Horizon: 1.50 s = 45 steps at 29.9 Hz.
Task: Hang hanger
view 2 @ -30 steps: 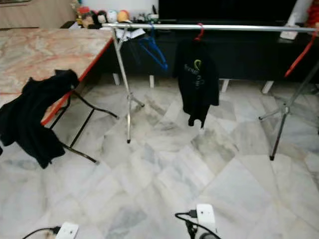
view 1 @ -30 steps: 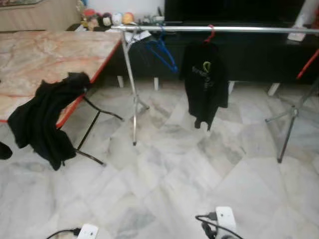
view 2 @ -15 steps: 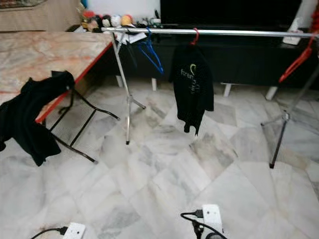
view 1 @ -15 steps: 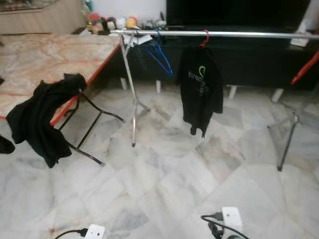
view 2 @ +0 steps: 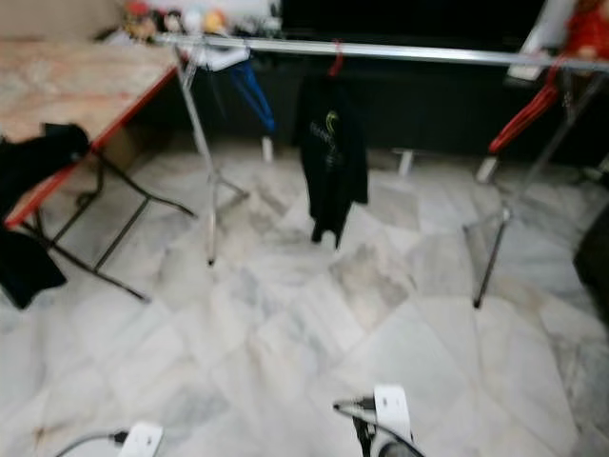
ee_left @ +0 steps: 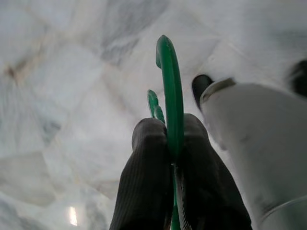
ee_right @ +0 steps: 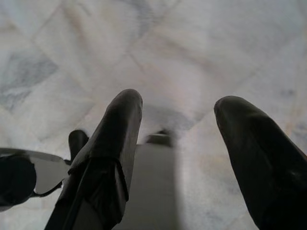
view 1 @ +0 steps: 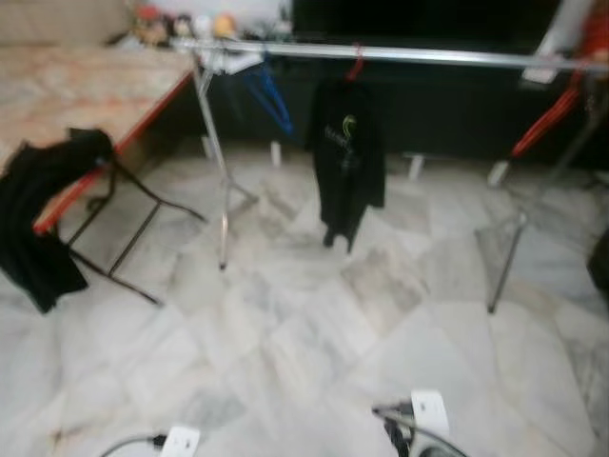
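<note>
In the left wrist view my left gripper [ee_left: 171, 129] is shut on a green hanger [ee_left: 170, 86], whose hook sticks out past the fingertips above the marble floor. My right gripper [ee_right: 180, 117] hangs open over the floor with nothing between its fingers. Ahead stands a silver clothes rail [view 1: 400, 54] on thin metal legs. A black T-shirt [view 1: 344, 157] hangs from it on a red hanger [view 1: 356, 63], and a blue hanger [view 1: 268, 95] hangs near the rail's left end. More red hangers [view 1: 547, 119] hang at the right end.
A marble-topped folding table [view 1: 67, 95] stands at the left with a black garment [view 1: 43, 214] draped over its edge. White boxes with black cables sit on my own arms. A dark cabinet [view 1: 447, 105] runs behind the rail.
The whole head view has shifted and blurred, so the camera has turned right: the rail, the shirt and the table sit further left in the picture. Nothing in the scene itself has moved.
</note>
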Motion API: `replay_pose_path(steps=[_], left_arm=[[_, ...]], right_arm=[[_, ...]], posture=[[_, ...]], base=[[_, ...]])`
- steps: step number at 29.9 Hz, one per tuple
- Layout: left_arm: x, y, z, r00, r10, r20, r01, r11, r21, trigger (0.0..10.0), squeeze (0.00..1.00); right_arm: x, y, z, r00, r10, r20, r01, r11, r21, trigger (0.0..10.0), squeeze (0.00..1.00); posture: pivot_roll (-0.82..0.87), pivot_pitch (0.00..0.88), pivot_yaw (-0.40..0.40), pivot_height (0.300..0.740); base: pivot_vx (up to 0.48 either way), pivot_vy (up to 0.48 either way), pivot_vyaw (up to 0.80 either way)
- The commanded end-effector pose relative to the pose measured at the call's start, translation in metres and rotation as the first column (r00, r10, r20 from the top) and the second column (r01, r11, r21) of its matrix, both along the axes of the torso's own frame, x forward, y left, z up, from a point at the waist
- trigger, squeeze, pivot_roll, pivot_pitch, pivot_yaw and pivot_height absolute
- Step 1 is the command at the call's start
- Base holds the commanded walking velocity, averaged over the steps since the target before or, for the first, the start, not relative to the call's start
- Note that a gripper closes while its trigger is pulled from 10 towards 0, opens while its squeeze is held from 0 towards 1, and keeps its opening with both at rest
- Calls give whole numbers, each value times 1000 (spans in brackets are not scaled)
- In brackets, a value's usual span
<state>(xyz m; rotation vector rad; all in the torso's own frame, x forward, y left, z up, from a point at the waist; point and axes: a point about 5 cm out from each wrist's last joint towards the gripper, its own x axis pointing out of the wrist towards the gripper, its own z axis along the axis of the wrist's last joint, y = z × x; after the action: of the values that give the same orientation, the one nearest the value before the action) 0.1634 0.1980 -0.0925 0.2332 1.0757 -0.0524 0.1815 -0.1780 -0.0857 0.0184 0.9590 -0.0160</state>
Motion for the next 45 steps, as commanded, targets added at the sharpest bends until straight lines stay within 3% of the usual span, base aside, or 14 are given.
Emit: replay_pose_path(steps=[1, 25, 33, 38, 45], left_arm=[[-2, -7, -2, 1000, -13, -20, 13, 1000, -6, 10000, 0], [-5, -3, -3, 1000, -7, -21, 7, 1000, -5, 10000, 0], [-4, -1, -2, 1000, 15, -4, -15, 1000, -5, 10000, 0], [-7, 14, 0, 999, 40, 4, -40, 999, -3, 10000, 0], [-12, 19, -1, 999, 53, -5, -53, 999, -7, 10000, 0]], right_arm=[[-4, -6, -1, 1000, -15, -10, 15, 1000, -11, 10000, 0], [-3, -7, -1, 1000, -24, -4, 24, 1000, -12, 10000, 0], [-3, -7, 0, 1000, -20, -4, 20, 1000, -12, 10000, 0], [-3, -7, 0, 1000, -18, 0, 18, 1000, -16, 10000, 0], [-3, -8, 0, 1000, -19, 4, 19, 1000, -18, 10000, 0]], posture=[[-63, 66, 29, 740], [-63, 63, 17, 740], [-66, 63, 17, 740], [-64, 66, 15, 740], [-63, 64, 13, 740]], base=[[0, -259, 0], [0, -256, 0], [0, 0, -582], [0, 0, 0], [0, 0, 0]])
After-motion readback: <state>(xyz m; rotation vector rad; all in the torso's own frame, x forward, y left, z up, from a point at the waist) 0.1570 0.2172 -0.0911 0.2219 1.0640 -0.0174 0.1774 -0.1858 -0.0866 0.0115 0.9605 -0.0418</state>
